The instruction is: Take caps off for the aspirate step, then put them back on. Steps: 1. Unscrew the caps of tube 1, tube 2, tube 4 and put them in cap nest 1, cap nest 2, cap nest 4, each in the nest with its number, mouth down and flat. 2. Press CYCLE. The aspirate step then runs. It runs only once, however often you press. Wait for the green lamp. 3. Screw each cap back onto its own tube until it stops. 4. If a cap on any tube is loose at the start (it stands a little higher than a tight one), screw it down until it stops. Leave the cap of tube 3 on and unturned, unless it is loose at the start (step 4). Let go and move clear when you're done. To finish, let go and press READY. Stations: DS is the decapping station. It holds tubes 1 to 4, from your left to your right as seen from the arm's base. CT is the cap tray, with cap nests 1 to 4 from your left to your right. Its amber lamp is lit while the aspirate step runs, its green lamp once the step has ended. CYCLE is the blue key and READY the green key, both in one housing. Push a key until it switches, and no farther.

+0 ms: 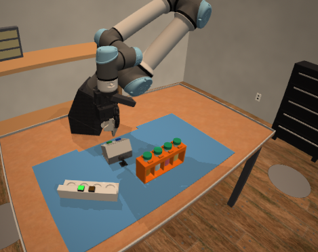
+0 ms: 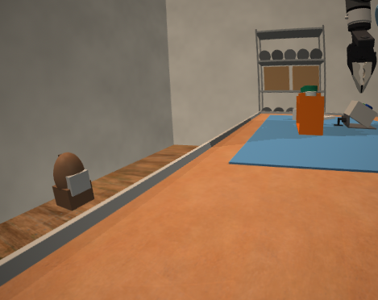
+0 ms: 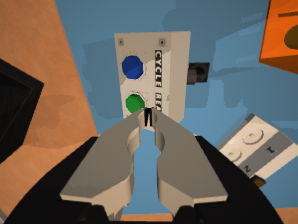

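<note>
While the green lamp (image 1: 81, 187) glows on the cap tray (image 1: 89, 194) (image 3: 270, 147), gripper (image 1: 113, 134) (image 2: 362, 91) (image 3: 149, 109): clenched on nothing, its fingers pointing down above the key box (image 1: 117, 150) (image 2: 359, 115) (image 3: 176, 75).
READY key (image 1: 109, 142) (image 3: 135, 104): on top of the box, below the fingertips and slightly up and left of them in the wrist view, the likely next target.
CYCLE key (image 1: 118, 139) (image 2: 368, 106) (image 3: 132, 67): beside READY in the same row, farther from the tips in the wrist view.
Green caps (image 1: 158, 150) (image 2: 309, 89): all four atop their tubes in the orange rack (image 1: 140, 173) (image 2: 310, 114) (image 3: 277, 45); whether each is fully tight cannot be told.
Amber lamp (image 1: 91, 189) (image 3: 258, 181): dark, suggesting the aspirate step has ended.
Next move: probably a small sideways correction onto READY, then straight down until it switches; drifting toward CYCLE would risk the wrong key.
</note>
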Controlling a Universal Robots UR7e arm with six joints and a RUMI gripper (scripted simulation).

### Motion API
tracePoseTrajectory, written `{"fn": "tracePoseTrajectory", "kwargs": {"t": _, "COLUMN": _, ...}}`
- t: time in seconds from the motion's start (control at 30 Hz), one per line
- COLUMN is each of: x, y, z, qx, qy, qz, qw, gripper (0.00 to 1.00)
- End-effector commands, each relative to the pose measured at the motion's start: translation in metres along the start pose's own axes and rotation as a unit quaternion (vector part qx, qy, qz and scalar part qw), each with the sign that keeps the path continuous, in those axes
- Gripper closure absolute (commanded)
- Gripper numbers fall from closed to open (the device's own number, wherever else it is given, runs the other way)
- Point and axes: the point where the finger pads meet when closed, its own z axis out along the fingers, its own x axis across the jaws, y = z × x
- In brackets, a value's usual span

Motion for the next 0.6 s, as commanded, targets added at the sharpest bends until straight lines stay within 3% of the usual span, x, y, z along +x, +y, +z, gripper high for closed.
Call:
{"fn": "tracePoseTrajectory", "kwargs": {"t": 0.0, "x": -0.0186, "y": 0.0175, "z": 0.0216, "qx": 0.016, "qy": -0.057, "qz": -0.001, "qw": 0.998, "gripper": 1.00}}
{"fn": "tracePoseTrajectory", "kwargs": {"t": 0.03, "x": -0.0180, "y": 0.0176, "z": 0.0245, "qx": 0.019, "qy": -0.073, "qz": -0.001, "qw": 0.997, "gripper": 1.00}}
{"fn": "tracePoseTrajectory", "kwargs": {"t": 0.2, "x": -0.0180, "y": 0.0176, "z": 0.0245, "qx": 0.019, "qy": -0.073, "qz": -0.001, "qw": 0.997, "gripper": 1.00}}
{"fn": "tracePoseTrajectory", "kwargs": {"t": 0.33, "x": -0.0171, "y": 0.0178, "z": 0.0284, "qx": 0.031, "qy": -0.119, "qz": -0.001, "qw": 0.992, "gripper": 1.00}}
{"fn": "tracePoseTrajectory", "kwargs": {"t": 0.57, "x": -0.0172, "y": 0.0178, "z": 0.0284, "qx": 0.031, "qy": -0.119, "qz": -0.001, "qw": 0.992, "gripper": 1.00}}
